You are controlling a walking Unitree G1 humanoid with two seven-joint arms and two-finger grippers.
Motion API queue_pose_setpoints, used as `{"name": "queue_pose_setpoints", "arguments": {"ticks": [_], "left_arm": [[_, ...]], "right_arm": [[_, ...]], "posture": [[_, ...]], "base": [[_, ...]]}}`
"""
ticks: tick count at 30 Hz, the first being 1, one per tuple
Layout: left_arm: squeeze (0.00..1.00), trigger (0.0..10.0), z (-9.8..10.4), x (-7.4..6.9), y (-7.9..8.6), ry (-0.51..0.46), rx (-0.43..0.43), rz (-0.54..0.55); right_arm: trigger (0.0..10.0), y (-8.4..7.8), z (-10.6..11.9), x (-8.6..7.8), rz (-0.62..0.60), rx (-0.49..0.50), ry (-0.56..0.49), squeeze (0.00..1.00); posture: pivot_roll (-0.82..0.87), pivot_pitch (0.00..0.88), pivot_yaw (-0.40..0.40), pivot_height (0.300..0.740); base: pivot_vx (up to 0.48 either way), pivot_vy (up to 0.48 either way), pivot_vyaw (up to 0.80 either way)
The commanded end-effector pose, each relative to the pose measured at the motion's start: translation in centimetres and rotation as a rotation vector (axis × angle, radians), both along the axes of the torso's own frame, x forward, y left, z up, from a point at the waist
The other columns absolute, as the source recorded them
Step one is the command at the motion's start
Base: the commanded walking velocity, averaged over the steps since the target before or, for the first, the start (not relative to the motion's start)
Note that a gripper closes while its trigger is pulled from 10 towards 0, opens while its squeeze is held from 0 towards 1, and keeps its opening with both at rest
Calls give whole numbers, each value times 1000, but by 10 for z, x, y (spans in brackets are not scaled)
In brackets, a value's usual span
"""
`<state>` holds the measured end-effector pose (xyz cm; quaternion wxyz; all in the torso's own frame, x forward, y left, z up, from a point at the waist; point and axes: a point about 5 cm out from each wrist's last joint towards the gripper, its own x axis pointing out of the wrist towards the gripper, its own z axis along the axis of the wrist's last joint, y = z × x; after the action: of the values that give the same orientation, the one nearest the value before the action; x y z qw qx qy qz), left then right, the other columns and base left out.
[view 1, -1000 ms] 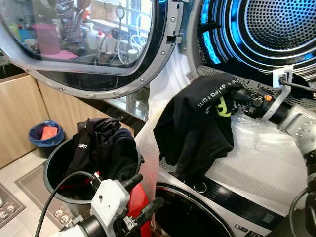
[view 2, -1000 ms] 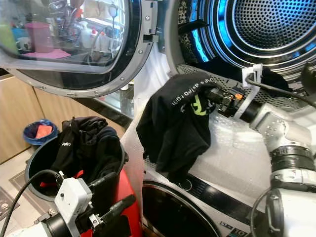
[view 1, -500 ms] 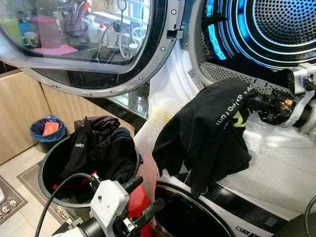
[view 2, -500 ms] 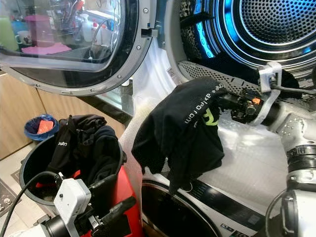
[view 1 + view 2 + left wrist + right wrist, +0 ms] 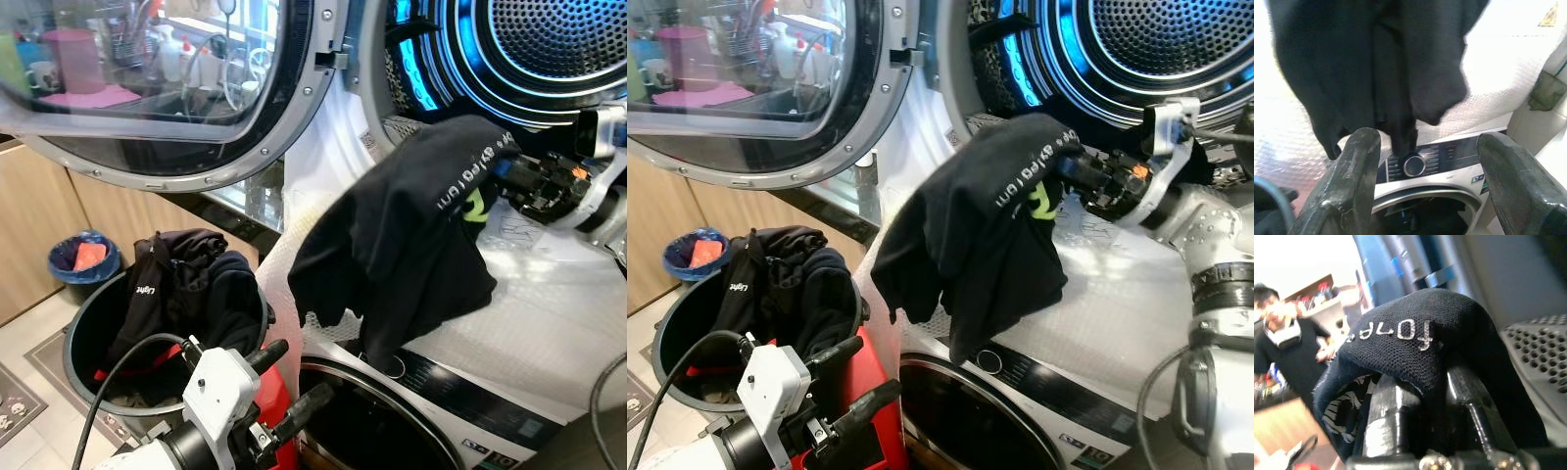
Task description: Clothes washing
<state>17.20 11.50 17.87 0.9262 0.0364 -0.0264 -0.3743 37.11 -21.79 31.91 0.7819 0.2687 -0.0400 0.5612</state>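
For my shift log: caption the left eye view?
Right claw holds a black garment before the open upper drum; the left claw waits open.

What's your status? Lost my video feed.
Right pincer shut on black shirt, at drum mouth. Left pincer open, idle. Nothing blocking.

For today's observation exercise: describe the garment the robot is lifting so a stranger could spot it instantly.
Start at the open upper drum glowing blue. Just below its opening, the right end effector grips a black garment that hangs over the bubble wrap above the lower machine. Unlike the dark clothes in the basket, it carries a lime-green logo by its white lettering.
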Motion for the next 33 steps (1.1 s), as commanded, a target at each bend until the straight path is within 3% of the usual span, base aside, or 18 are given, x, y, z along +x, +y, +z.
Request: {"name": "queue_pose_setpoints", "arguments": {"ticks": [1,7,9,33], "left_arm": [[0,10000,-1,-1,-2,13,-5,-2],[0,10000,-1,0,-3,13,-16,13],[0,10000,-1,0,-5,14,-19,15],[0,10000,-2,0,-5,15,-27,21]], "right_arm": [[10000,1,98,-17,-34,151,-367,0],[10000,23,114,-5,-159,159,-350,0],[10000,26,117,-6,-142,174,-349,0],[10000,27,120,-8,-107,170,-356,0]], "posture": [[138,0,-152,740],[134,0,-158,740],[137,0,-164,740],[139,0,-169,740]], "base": [[0,0,0],[0,0,0],[0,0,0],[0,0,0]]}}
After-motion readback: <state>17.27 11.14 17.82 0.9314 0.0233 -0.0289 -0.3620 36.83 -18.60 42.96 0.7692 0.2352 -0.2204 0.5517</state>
